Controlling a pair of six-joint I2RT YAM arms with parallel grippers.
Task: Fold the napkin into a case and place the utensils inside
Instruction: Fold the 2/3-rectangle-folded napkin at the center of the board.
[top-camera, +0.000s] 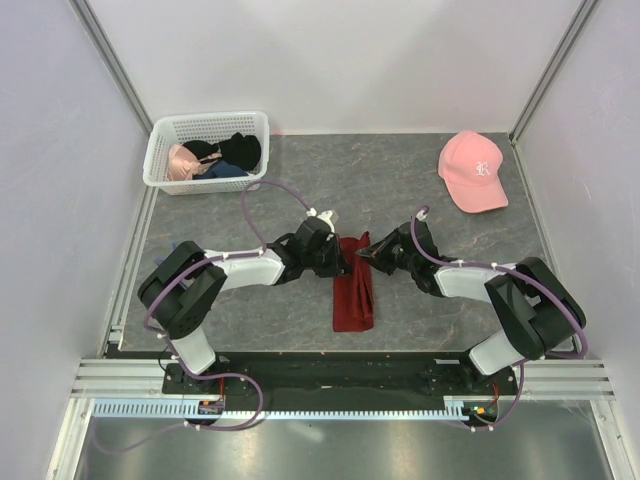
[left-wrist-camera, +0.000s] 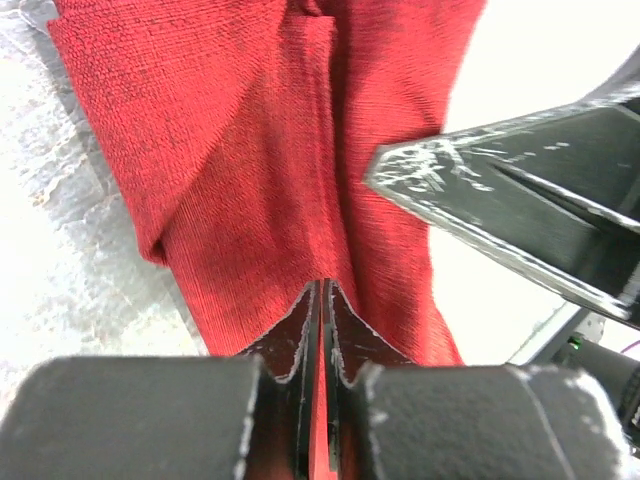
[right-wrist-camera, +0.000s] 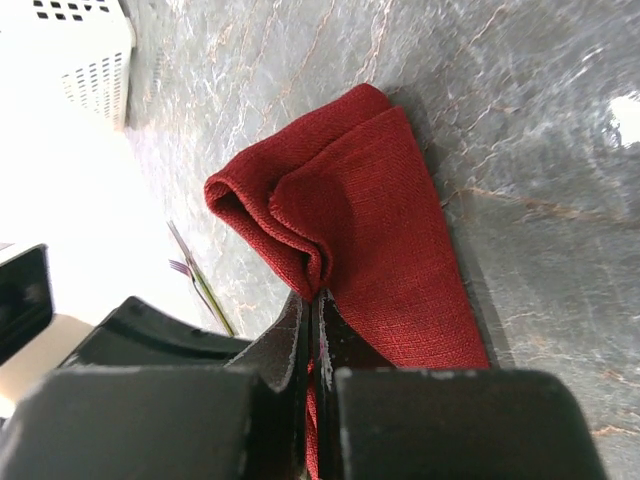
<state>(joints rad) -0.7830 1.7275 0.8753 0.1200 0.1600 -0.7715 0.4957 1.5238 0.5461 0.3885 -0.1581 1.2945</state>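
Dark red soft cloth napkin (top-camera: 353, 295) folded into narrow strip, lying mid grey marbled worktop (top-camera: 400, 190), far end bunched up. Left end effector (left-wrist-camera: 322, 285) closed on napkin's far-left edge, cloth pinched between fingers. Right end effector (right-wrist-camera: 312, 295) clamped on far-right fold. Thin utensils flat on worktop well left of napkin, by left arm. White plastic lattice basket (top-camera: 158, 165) with garments far left. Pink baseball cap (top-camera: 472, 170) far right, well apart.

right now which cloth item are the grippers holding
The dark red napkin, a narrow strip mid-table, pinched at its far end. The pink baseball cap and the basketed clothes lie untouched.
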